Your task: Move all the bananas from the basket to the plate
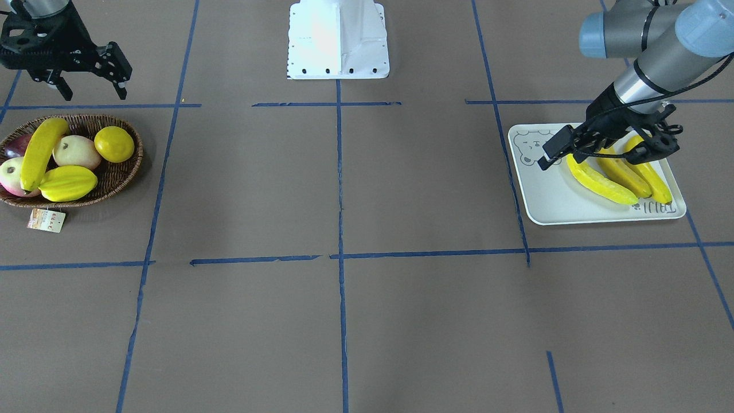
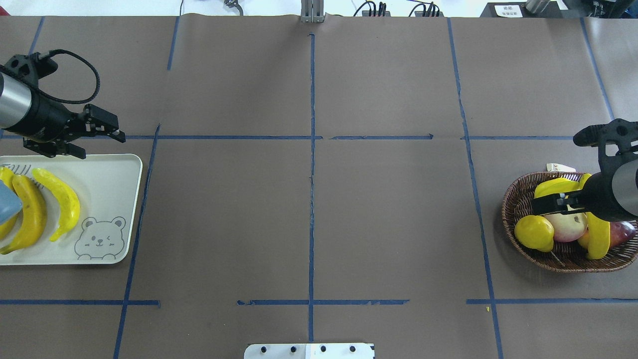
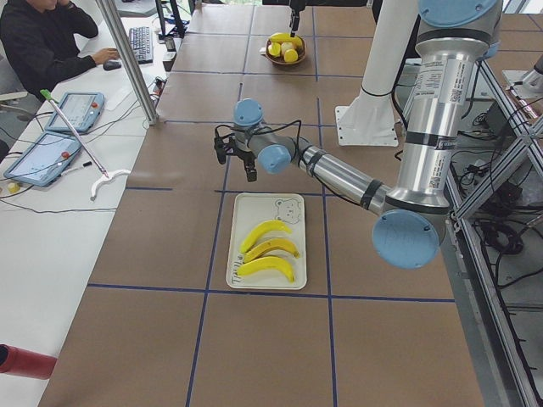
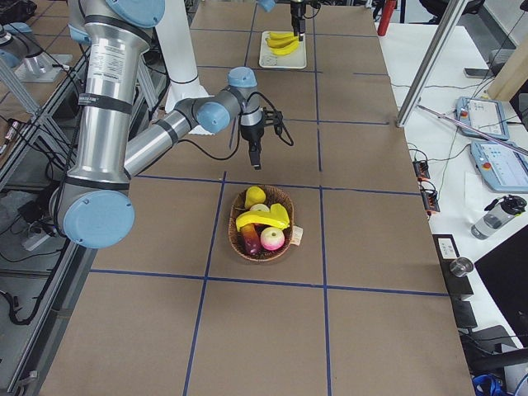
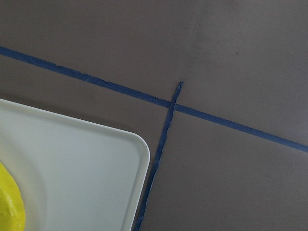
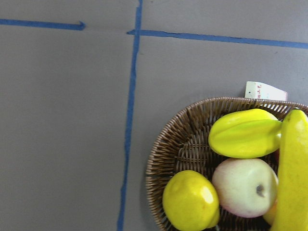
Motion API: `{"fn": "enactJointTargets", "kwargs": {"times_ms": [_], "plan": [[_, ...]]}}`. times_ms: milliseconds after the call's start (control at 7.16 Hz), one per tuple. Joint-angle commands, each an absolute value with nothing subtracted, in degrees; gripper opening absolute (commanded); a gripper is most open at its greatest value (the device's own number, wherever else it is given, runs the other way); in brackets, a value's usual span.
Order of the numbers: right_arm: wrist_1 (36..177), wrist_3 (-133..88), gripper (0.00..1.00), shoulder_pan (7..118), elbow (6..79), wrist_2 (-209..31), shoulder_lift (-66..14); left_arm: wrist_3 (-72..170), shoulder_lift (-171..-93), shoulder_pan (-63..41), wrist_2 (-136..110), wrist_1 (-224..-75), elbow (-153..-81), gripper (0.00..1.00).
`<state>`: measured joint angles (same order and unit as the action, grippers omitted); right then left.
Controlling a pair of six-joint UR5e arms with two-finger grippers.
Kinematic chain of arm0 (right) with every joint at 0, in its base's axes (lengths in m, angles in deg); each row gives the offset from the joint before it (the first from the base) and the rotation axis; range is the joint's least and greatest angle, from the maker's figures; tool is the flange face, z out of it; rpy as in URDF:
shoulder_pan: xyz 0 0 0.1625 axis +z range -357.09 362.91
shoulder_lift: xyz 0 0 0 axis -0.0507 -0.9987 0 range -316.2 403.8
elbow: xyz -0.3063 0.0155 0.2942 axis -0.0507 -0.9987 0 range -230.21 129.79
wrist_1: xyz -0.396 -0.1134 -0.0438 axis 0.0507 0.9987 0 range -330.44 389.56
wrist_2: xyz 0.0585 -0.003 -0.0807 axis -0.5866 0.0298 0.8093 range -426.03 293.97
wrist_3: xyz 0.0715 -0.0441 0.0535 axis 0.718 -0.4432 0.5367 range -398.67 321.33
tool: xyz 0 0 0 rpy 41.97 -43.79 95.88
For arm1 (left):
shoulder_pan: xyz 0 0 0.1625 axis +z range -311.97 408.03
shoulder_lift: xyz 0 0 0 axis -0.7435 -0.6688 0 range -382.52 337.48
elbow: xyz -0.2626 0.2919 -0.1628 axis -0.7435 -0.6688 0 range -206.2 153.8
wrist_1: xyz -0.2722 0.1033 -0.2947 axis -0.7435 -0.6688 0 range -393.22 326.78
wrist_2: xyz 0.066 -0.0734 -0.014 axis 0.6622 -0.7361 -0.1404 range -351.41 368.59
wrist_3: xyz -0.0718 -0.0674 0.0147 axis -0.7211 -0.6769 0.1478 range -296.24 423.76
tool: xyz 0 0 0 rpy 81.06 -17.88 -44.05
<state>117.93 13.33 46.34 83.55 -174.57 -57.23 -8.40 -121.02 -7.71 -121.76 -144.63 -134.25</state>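
Three yellow bananas [image 1: 599, 182] [image 2: 62, 199] lie side by side on the off-white bear plate [image 1: 550, 201] [image 2: 107, 174]. My left gripper [image 1: 559, 158] [image 2: 102, 145] hovers over the plate's far edge, open and empty. One banana [image 1: 40, 152] [image 2: 598, 234] [image 6: 293, 178] lies in the wicker basket [image 1: 123, 172] [image 2: 513, 204] across the other fruit. My right gripper [image 1: 92, 92] [image 2: 541, 205] hangs above the basket, open and empty, touching nothing. The left wrist view shows a plate corner [image 5: 72, 168] and a bit of banana [image 5: 9, 207].
The basket also holds a lemon [image 1: 114, 143], a starfruit [image 1: 67, 182] and apples [image 1: 74, 152]; its paper tag [image 1: 46, 221] lies on the table beside it. The white robot base [image 1: 338, 40] stands at the middle of the table's edge. An operator [image 3: 42, 42] sits at a side desk.
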Motion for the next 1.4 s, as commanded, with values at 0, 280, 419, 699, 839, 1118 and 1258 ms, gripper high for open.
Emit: {"fn": "enactJointTargets", "kwargs": {"times_ms": [0, 280, 419, 699, 839, 1118, 1258], "plan": [[117.9, 6.0, 1.00, 50.2, 77.4, -175.0, -59.2, -9.5, -122.7, -6.1, -122.1, -144.8, -134.2, 1.00], [117.9, 6.0, 1.00, 50.2, 73.1, -174.6, -60.0, -10.9, -123.7, -2.5, -121.5, -145.0, -134.6, 1.00], [117.6, 5.5, 1.00, 50.2, 71.2, -174.7, -59.8, -11.6, -124.1, -1.6, -119.9, -144.9, -134.6, 1.00], [117.6, 5.7, 0.99, 50.1, 70.0, -174.8, -60.3, -13.4, -125.7, 0.5, -118.2, -145.0, -134.6, 1.00], [117.6, 5.5, 0.96, 49.8, 69.4, -174.9, -60.3, -14.5, -126.5, 0.7, -117.0, -144.9, -134.6, 1.00], [117.6, 5.5, 0.92, 48.6, 68.3, -175.0, -60.1, -14.6, -127.2, 1.1, -117.0, -144.9, -134.5, 1.00], [117.6, 5.5, 0.90, 47.5, 68.0, -175.0, -59.8, -14.6, -127.3, 1.4, -117.0, -144.9, -134.5, 1.00]]}}
